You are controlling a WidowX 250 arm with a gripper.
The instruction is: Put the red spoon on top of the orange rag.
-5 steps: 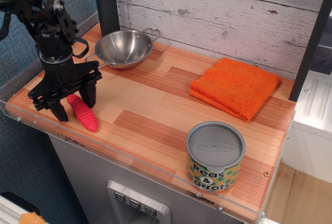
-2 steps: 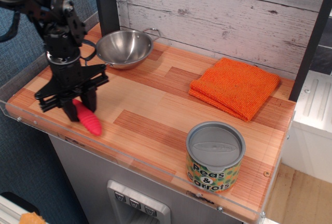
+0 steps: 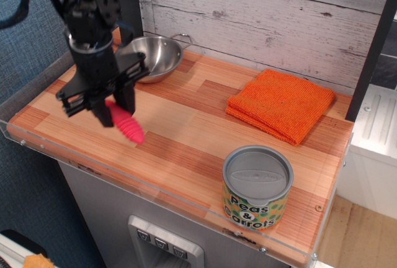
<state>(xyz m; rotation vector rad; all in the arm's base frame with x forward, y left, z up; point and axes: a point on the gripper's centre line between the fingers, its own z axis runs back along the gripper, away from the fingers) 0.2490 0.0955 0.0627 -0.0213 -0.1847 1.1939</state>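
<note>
Wood counter (image 3: 186, 125), plank wall behind | my gripper (image 3: 113, 111) clamped on the red spoon (image 3: 126, 125), handle angled down, left of the orange rag (image 3: 281, 103) | step: carry, I judge | next: travel right past steel bowl (image 3: 152, 57), lower onto rag, release

surface (image 3: 186, 131): striped wood planks with clear plastic edging | behind the surface: whitewashed plank wall (image 3: 279, 13) | left of it: blue fabric panel (image 3: 25, 57) | under it: grey cabinet front (image 3: 111, 218) | right of it: white unit (image 3: 375, 125), wood floor (image 3: 353, 231)
</note>
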